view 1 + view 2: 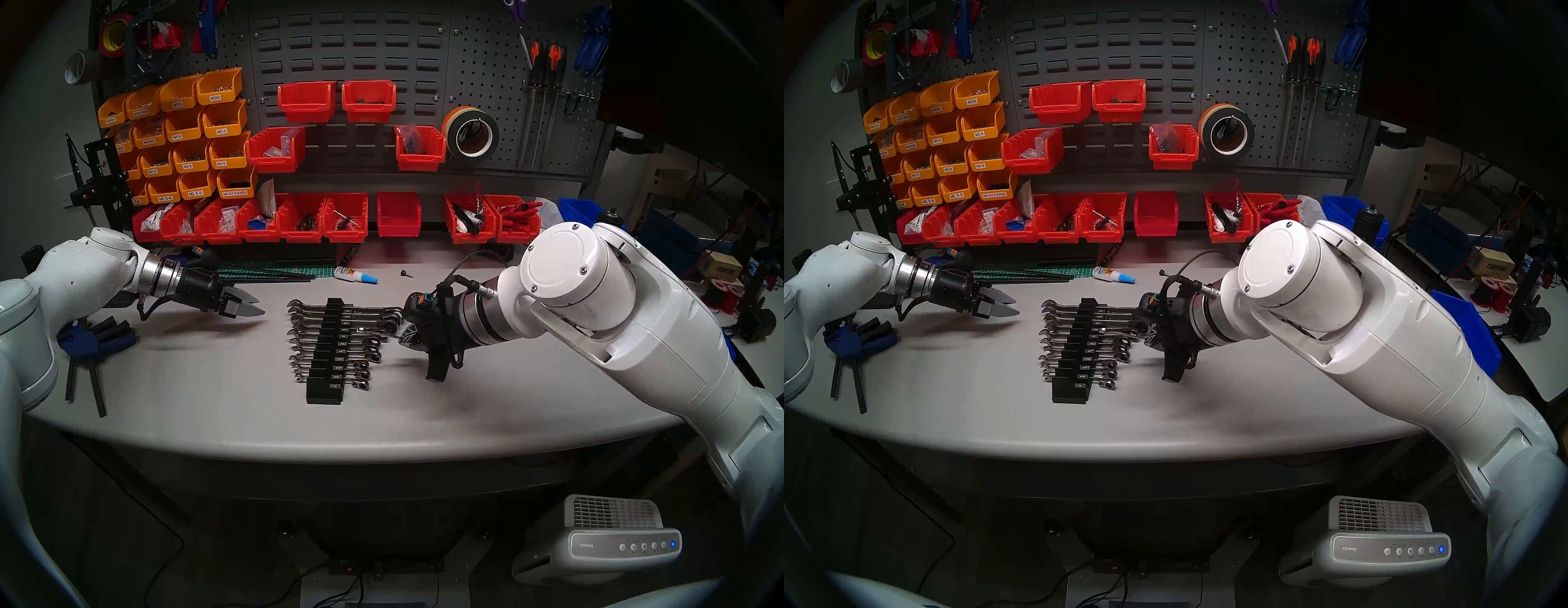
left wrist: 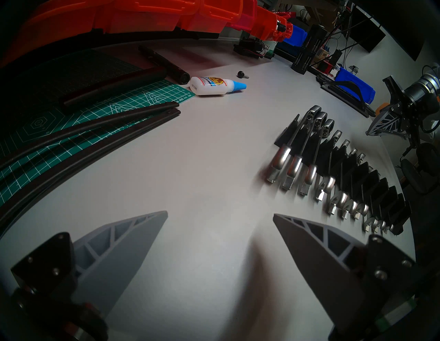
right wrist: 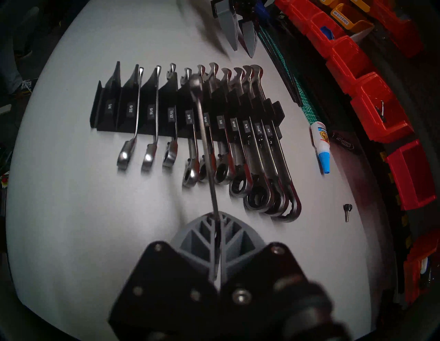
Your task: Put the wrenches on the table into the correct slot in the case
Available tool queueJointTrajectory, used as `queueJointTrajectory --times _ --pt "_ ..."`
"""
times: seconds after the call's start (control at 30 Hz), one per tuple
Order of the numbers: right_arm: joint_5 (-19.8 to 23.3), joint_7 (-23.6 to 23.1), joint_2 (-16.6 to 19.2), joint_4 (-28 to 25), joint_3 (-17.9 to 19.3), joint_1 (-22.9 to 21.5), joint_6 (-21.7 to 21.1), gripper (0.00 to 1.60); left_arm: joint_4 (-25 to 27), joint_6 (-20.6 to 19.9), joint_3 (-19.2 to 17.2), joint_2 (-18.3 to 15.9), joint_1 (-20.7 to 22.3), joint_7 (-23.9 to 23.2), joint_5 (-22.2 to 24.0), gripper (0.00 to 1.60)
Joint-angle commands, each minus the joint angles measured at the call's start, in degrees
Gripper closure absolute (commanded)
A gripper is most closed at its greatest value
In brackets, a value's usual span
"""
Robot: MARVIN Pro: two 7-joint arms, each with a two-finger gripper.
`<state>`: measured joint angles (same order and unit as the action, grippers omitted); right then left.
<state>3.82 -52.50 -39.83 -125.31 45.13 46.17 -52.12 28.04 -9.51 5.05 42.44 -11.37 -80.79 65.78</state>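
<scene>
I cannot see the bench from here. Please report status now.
Right gripper shut on slim wrench, held beside the rack. Left gripper open, empty, off to the side. 1/4 slot empty. Nothing in the way.

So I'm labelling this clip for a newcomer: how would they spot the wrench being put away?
Find the black rack mid-table. Beside its ratchet wrenches, the right gripper is shut on one wrench. It alone is slim, plain, and hanging beside the rack rather than slotted.

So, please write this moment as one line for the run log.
right gripper: shut on slim wrench, beside black rack | left gripper: open, empty | 1/4 slot: empty
</scene>
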Motion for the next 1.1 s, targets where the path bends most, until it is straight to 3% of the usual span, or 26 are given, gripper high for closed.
queueJointTrajectory --times 0.0,0.23,0.43,0.5,0.53,0.67,1.07 --pt "-0.6 -6.3 6.0 -1.9 -0.1 -6.3 4.4 1.6 -0.1 0.1 -0.6 0.1 1.5 0.0 0.2 0.0" --pt "-1.8 -11.6 8.4 -1.2 -3.1 -10.3 10.5 1.6 -0.1 0.1 -0.6 0.1 1.5 0.0 0.2 0.0" --pt "-4.6 -16.7 6.6 1.1 -4.8 -13.0 15.8 1.6 -0.1 0.0 -0.6 0.1 1.5 -0.1 0.1 0.0" --pt "-5.2 -18.5 5.7 2.0 -5.6 -14.1 16.6 1.54 -0.1 0.0 -0.6 0.1 1.5 -0.1 0.1 0.0" --pt "-5.5 -19.0 5.3 2.3 -5.9 -14.5 17.0 1.6 -0.1 0.0 -0.6 0.1 1.5 -0.1 0.1 0.0" --pt "-6.0 -20.4 4.6 3.1 -7.2 -16.0 17.8 1.6 -0.1 0.0 -0.6 0.1 1.5 -0.1 0.1 0.0" --pt "-5.5 -20.4 3.9 5.5 -7.3 -17.1 17.8 1.6 -0.1 0.0 -0.6 0.1 1.5 -0.1 0.1 0.0"
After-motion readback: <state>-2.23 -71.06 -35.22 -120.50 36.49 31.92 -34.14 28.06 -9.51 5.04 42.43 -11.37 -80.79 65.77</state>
